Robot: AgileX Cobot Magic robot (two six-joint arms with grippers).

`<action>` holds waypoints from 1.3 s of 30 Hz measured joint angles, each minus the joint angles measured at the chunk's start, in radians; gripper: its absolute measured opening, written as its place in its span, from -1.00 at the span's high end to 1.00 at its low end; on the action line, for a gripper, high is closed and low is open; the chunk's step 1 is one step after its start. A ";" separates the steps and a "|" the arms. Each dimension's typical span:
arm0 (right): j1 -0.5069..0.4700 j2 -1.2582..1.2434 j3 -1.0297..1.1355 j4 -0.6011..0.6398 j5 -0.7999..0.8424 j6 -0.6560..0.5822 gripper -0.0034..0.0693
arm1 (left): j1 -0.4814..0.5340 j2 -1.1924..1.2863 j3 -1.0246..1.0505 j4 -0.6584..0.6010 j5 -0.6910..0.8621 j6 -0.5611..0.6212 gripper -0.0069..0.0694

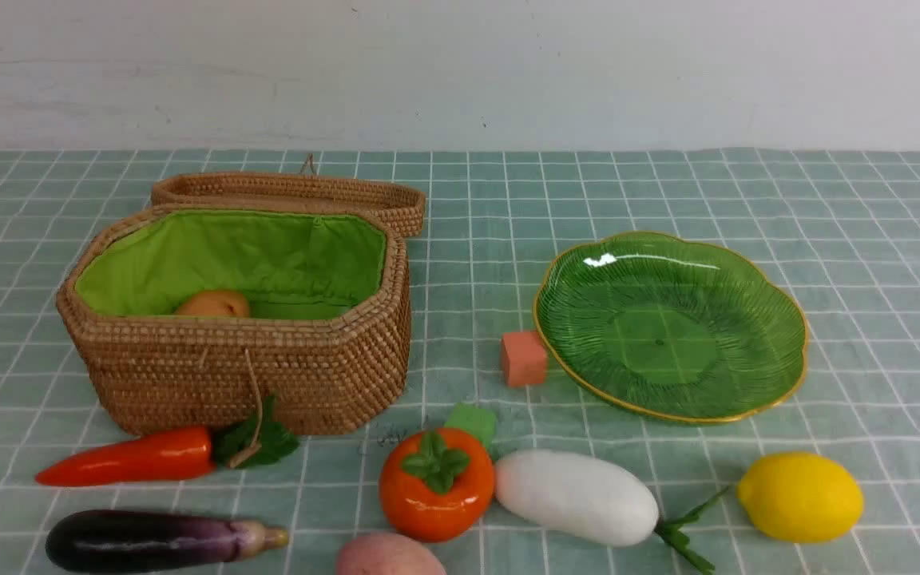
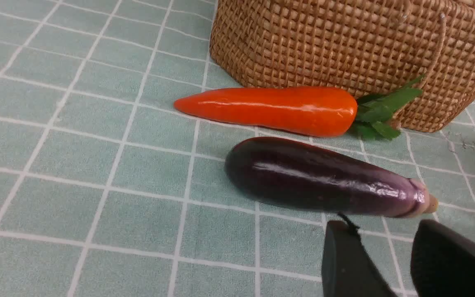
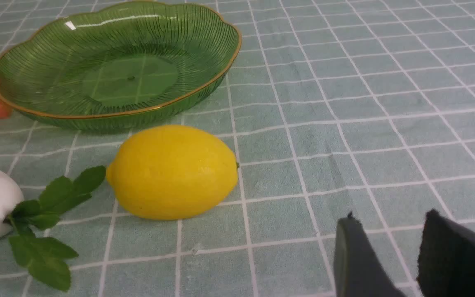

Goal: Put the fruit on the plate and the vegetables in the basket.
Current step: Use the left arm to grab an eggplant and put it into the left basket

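The open wicker basket [image 1: 252,367] holds the tan potato [image 1: 212,304]. In front of it lie the carrot [image 1: 132,457] and eggplant [image 1: 148,540], with the persimmon [image 1: 436,483], peach [image 1: 388,557], white radish [image 1: 576,497] and lemon [image 1: 799,497] to their right. The green plate [image 1: 672,323] is empty. No gripper shows in the front view. My left gripper [image 2: 386,231] is open and empty just short of the eggplant [image 2: 324,177], beside the carrot [image 2: 270,109]. My right gripper [image 3: 390,222] is open and empty beside the lemon [image 3: 171,171], near the plate [image 3: 114,62].
A small orange cube [image 1: 524,358] touches the plate's left edge, and a small green cube [image 1: 471,421] sits behind the persimmon. The basket lid [image 1: 292,192] lies open behind the basket. A checked green cloth [image 1: 867,239] covers the table.
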 joint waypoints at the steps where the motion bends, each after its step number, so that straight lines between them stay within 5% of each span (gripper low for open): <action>1: 0.000 0.000 0.000 0.000 0.000 0.000 0.24 | 0.000 0.000 0.000 0.000 0.000 0.000 0.19; 32: 0.000 0.000 0.000 0.000 0.000 0.000 0.24 | 0.000 0.000 0.000 0.012 -0.003 0.000 0.19; 39: 0.000 0.000 0.000 0.000 0.000 0.000 0.24 | 0.000 0.000 0.000 0.012 -0.215 0.000 0.19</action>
